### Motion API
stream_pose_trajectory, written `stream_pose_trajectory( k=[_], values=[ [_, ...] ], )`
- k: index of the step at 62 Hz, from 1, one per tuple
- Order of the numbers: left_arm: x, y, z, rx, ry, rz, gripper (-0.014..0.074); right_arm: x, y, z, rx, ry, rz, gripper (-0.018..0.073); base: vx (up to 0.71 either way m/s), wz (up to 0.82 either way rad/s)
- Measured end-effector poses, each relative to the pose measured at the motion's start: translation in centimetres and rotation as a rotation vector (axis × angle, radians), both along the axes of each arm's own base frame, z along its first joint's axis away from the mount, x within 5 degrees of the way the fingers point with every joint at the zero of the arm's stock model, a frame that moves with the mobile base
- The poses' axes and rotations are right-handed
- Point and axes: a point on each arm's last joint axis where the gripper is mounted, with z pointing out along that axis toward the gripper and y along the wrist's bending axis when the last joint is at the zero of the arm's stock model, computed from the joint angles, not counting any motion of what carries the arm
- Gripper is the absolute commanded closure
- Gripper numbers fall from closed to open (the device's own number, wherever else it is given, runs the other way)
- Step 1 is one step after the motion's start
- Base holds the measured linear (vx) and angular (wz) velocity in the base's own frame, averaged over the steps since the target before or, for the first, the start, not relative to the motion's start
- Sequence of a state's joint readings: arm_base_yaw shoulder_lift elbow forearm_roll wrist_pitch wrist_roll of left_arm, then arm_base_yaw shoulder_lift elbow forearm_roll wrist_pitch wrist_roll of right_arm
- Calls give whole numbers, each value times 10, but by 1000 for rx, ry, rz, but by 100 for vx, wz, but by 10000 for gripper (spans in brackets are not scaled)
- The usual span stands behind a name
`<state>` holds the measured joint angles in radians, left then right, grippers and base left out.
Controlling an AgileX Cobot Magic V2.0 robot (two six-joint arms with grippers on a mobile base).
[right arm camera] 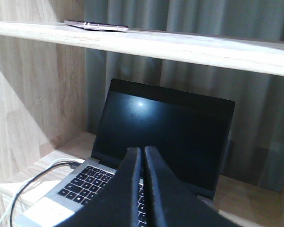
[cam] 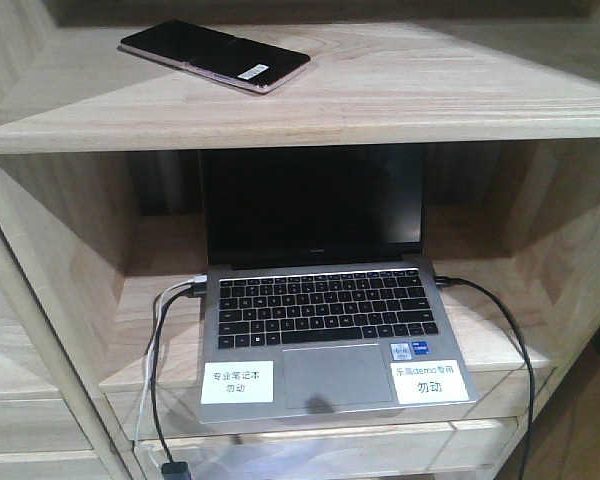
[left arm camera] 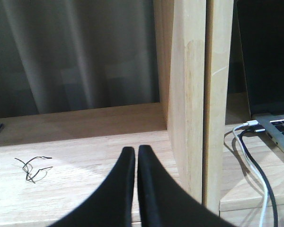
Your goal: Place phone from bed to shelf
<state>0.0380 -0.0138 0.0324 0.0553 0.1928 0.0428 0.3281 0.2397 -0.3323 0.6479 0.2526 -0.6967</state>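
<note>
The black phone with a pinkish rim and a white sticker lies flat on the upper plank of the pale wood shelf, toward its left. In the right wrist view the phone shows edge-on atop that plank. My right gripper is shut and empty, hovering in front of the shelf, to the right of the laptop. My left gripper is shut and empty, above the wooden board of the compartment left of the laptop. The bed is out of view. Only part of my right gripper shows in the front view, at the right edge.
An open grey laptop with two white labels sits in the lower compartment, cables plugged in on both sides. A vertical wooden divider stands just right of my left gripper. A small twisted wire lies on the left board.
</note>
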Motion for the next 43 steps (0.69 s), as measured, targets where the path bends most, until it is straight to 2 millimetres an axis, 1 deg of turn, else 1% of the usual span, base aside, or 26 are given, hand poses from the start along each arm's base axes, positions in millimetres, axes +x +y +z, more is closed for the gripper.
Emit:
stream_pose_trajectory(
  k=[11,13,27,39,43],
  values=[
    [0,0,0,0,0,0,596,2,-5,-3,-32,21,-58,563,0,0],
    [0,0,0,0,0,0,596,3,-6,-3,-4,38,-70,563,0,0],
    [0,0,0,0,0,0,596,5,-13,-5,22,65,-160,563,0,0],
    [0,0,0,0,0,0,596,8,-23,-6,21,73,-308,563,0,0],
    [0,0,0,0,0,0,596,7,-27,-9,16,77,-368,563,0,0]
  ],
)
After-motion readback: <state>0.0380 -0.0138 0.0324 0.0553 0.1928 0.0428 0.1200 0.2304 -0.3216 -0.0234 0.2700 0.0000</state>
